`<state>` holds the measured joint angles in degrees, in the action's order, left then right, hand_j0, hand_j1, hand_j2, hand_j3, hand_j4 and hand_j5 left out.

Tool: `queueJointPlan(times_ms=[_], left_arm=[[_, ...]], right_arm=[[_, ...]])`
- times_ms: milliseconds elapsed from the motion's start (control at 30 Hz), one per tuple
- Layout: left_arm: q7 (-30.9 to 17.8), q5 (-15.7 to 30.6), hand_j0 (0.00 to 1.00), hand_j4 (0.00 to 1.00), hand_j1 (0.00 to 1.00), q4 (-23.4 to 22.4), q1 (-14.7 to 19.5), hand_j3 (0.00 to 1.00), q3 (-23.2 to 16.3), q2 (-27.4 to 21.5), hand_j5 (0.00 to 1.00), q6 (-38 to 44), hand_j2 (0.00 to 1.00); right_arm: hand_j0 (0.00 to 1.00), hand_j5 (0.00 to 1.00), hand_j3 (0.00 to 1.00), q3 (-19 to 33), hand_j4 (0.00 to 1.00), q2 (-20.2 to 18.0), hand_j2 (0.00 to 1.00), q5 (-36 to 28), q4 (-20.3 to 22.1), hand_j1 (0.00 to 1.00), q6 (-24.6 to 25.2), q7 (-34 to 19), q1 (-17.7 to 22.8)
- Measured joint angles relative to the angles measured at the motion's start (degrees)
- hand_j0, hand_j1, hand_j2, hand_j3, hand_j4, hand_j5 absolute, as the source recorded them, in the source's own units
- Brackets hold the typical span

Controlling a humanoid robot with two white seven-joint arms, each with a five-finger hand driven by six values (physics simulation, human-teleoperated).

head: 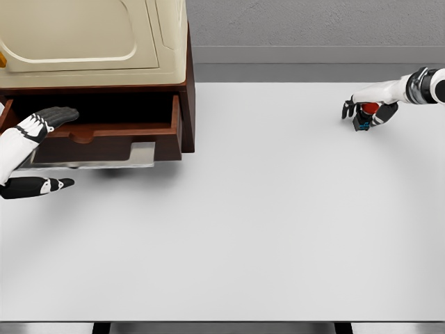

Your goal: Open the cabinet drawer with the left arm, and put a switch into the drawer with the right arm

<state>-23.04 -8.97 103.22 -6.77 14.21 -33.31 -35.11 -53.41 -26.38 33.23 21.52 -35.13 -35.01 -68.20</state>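
The dark wooden cabinet [189, 76] stands at the table's back left, a cream appliance on top of it. Its drawer [104, 142] is pulled out toward me, and the inside looks dark and empty. My left hand [43, 149] is at the drawer's left end, with its dark fingers [57, 115] hooked over the top edge of the drawer front and the thumb spread below. At the far right, my right hand [368, 111] curls around a small black switch [366, 118] with a red button. The switch is at table level.
The white table [264, 223] stretches wide between the drawer and the switch. A grey wall runs behind it. The cream appliance [90, 35] overhangs the cabinet top above the drawer.
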Motion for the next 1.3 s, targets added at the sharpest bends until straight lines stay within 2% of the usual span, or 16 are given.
queueJointPlan(times_ms=[100,267,700,833,1033,1233,1300], left_arm=[[-0.01,0.00,1.00,1.00,1.00,-0.01,0.00,1.00,-0.03,0.02,1.00,0.00,1.00],[-0.02,0.00,1.00,1.00,1.00,-0.03,0.00,1.00,-0.05,0.04,1.00,0.00,1.00],[-0.02,0.00,1.00,1.00,1.00,-0.04,0.00,1.00,-0.05,-0.03,1.00,0.00,1.00],[-0.01,0.00,1.00,1.00,1.00,-0.05,0.00,1.00,-0.05,-0.04,1.00,0.00,1.00],[-0.02,0.00,1.00,1.00,1.00,-0.04,0.00,1.00,-0.05,-0.04,1.00,0.00,1.00],[-0.01,0.00,1.00,1.00,1.00,-0.05,0.00,1.00,-0.05,-0.03,1.00,0.00,1.00],[-0.01,0.00,1.00,1.00,1.00,-0.05,0.00,1.00,-0.05,-0.04,1.00,0.00,1.00]], right_arm=[[0.63,0.63,0.63,0.00,0.63,0.01,0.63,-0.01,0.00,0.63,0.01,0.00,0.00],[0.46,0.46,0.46,0.01,0.46,0.05,0.46,0.02,0.00,0.46,0.00,0.00,0.00],[0.23,0.23,0.23,-0.04,0.23,0.13,0.23,-0.33,0.47,0.23,-0.07,-0.08,-0.09],[0.22,0.22,0.22,0.11,0.22,0.18,0.22,-0.53,0.81,0.22,-0.01,-0.08,-0.26],[0.21,0.21,0.21,0.11,0.21,0.16,0.21,-0.66,4.17,0.21,0.10,-0.51,-0.26],[0.22,0.22,0.22,0.16,0.22,0.26,0.22,-0.61,9.04,0.22,-0.02,-0.07,-0.44],[0.26,0.26,0.26,0.21,0.26,0.40,0.26,-0.75,10.92,0.26,-0.03,-0.06,-0.61]])
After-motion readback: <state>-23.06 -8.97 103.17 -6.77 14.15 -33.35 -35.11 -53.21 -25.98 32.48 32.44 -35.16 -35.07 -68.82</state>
